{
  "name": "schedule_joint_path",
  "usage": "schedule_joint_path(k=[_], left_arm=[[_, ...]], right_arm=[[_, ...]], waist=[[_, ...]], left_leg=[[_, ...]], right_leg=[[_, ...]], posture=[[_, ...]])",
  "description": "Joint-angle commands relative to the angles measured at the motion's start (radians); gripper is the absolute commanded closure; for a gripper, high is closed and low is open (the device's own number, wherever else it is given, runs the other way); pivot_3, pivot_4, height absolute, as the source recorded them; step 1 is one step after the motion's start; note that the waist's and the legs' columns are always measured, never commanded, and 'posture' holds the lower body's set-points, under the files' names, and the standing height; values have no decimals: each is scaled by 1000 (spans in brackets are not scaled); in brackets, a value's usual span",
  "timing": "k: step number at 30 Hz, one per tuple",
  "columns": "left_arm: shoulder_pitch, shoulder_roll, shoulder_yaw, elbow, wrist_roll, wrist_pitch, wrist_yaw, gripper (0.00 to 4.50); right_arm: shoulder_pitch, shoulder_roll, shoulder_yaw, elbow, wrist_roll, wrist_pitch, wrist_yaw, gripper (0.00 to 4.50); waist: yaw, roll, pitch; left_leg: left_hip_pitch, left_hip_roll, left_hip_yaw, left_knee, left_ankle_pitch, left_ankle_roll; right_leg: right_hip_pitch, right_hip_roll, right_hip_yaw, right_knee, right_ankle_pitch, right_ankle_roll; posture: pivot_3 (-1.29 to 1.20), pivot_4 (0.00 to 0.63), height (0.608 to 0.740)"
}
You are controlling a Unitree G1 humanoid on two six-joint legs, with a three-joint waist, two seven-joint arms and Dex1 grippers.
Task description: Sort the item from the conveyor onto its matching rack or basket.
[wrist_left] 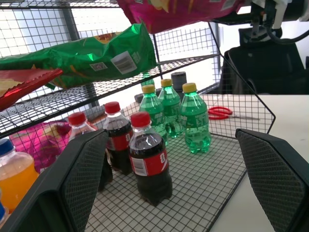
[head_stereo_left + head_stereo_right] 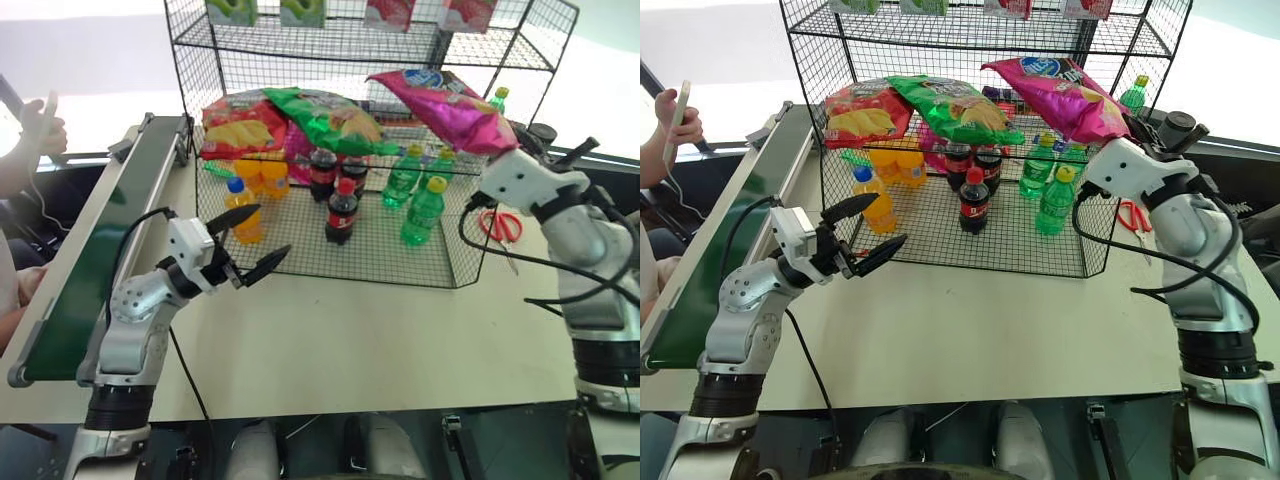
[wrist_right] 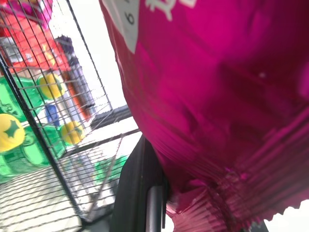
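Pink chip bag point(image 2: 447, 105) is up in the air at the right end of the black wire rack point(image 2: 300, 45), pinched at one crinkly end by the right gripper point(image 2: 1118, 150), whose fingers are clenched on it. It looks like the putting-away step; next the bag needs to go left onto the middle shelf, beside the green chip bag point(image 2: 330, 120) and red chip bag point(image 2: 235, 125). Left gripper point(image 2: 252, 240) waits over the bench point(image 2: 350, 340) with its fingers wide apart, grasping nothing.
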Motion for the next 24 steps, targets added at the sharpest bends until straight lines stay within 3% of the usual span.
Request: schedule_joint_path(k=[1,24], left_arm=[[9,-10,-13,-48,13,-20,24,0],[-5,-65,-41,-105,-1,4,117,0]], right_arm=[[-47,14,24,9,-7,70,-1,4410],[-163,61,160,51,-92,296,-72,4410]], waist=[[-2,0,0],[-3,1,0]], left_leg=[[0,0,0,0,0,0],[0,0,0,0,0,0]], right_leg=[[0,0,0,0,0,0],[-1,0,0,0,0,0]], posture=[[0,150,726],[0,150,726]])
